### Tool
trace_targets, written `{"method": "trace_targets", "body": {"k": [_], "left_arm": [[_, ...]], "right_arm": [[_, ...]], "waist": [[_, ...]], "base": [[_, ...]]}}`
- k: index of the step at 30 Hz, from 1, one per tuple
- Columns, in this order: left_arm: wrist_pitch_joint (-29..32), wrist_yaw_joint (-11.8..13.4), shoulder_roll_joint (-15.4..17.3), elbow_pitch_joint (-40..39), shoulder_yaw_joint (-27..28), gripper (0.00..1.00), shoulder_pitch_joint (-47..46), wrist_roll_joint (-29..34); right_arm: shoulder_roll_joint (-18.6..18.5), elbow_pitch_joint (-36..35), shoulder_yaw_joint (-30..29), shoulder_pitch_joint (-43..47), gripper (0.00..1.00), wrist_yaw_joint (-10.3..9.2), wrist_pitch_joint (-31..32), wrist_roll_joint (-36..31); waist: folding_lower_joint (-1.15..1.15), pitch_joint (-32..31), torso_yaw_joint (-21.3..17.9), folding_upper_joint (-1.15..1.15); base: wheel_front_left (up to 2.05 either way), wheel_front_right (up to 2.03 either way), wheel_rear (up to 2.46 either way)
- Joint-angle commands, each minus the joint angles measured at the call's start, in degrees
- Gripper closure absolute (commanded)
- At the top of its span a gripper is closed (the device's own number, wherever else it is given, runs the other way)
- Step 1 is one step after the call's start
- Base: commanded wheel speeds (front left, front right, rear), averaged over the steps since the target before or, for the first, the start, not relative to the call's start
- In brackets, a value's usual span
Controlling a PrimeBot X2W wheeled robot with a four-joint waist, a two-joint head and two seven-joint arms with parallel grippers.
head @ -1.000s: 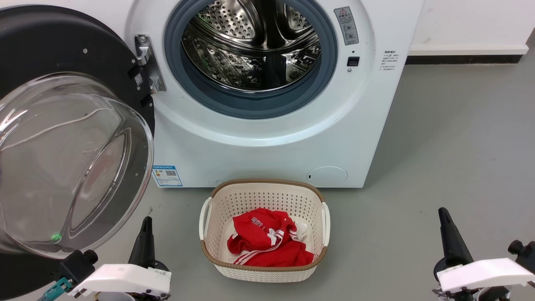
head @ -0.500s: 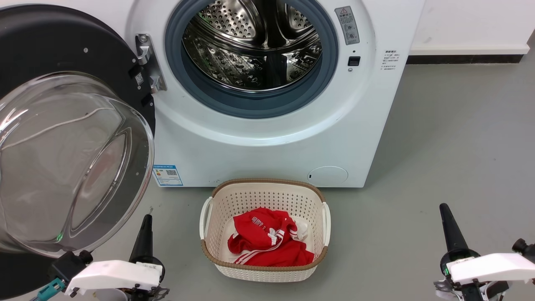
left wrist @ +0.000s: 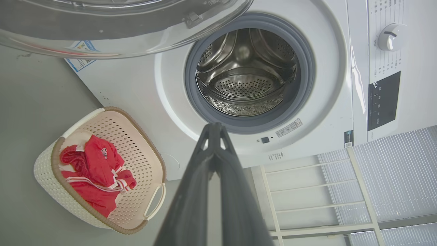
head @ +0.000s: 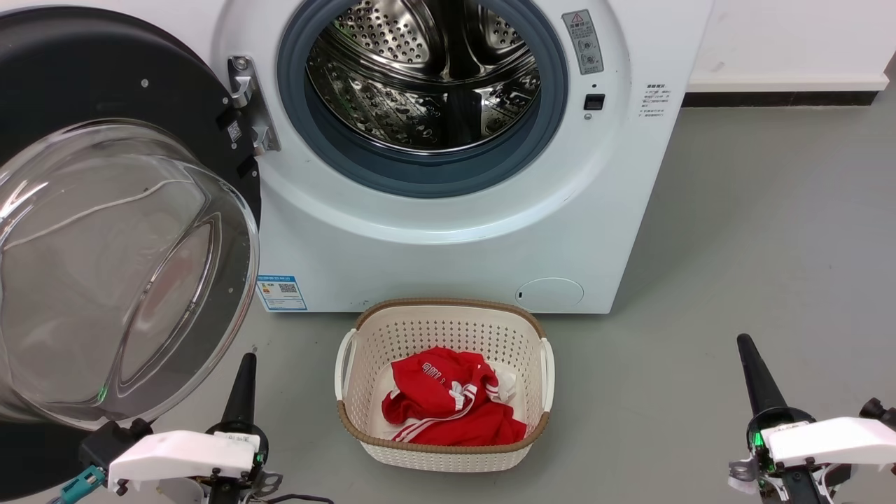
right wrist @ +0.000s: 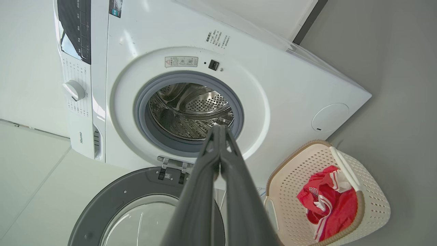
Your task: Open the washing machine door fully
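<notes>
1. The washing machine door [head: 126, 266] hangs swung out on its hinge [head: 246, 105] at the left of the opening. Its glass bowl faces the camera in the head view, well clear of the drum mouth.
2. The washing machine [head: 448, 238] has its steel drum [head: 427, 77] and grey-blue gasket [head: 420, 178] fully exposed, with nothing across the opening.
3. Judgement: the opening looks done or very nearly done. I cannot tell whether the hinge has any travel left, so at most 1 small push outward remains.
4. The left tool [head: 246, 364] sits low, just beside the door's lower edge and not touching it. Its fingers are pressed together with nothing held, which the left wrist view confirms.
5. The right tool [head: 746, 346] is well apart from the door, over the floor [head: 735, 245], fingers together and empty.
6. A cream basket [head: 448, 305] holding red clothing [head: 448, 406] stands on the floor in front of the machine, between the 2 tools.
</notes>
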Motion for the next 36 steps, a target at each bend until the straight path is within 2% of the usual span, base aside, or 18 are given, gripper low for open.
{"method": "trace_targets", "body": {"k": [1, 36], "left_arm": [[0.4, -0.5, 0.0, -0.1, 0.3, 1.00, -1.5, -1.7], [4.6, -2.1, 0.0, 2.0, 1.8, 1.00, -3.4, -18.7]], "right_arm": [[-0.3, -0.1, -0.2, -1.4, 1.00, 0.01, 0.4, 1.8], [0.0, 1.7, -1.5, -3.5, 1.00, 0.00, 4.5, 18.5]], "waist": [[0.00, 0.0, 0.0, 0.00], [0.00, 0.1, 0.3, 0.00]], "base": [[0.00, 0.00, 0.00], [0.00, 0.00, 0.00]]}}
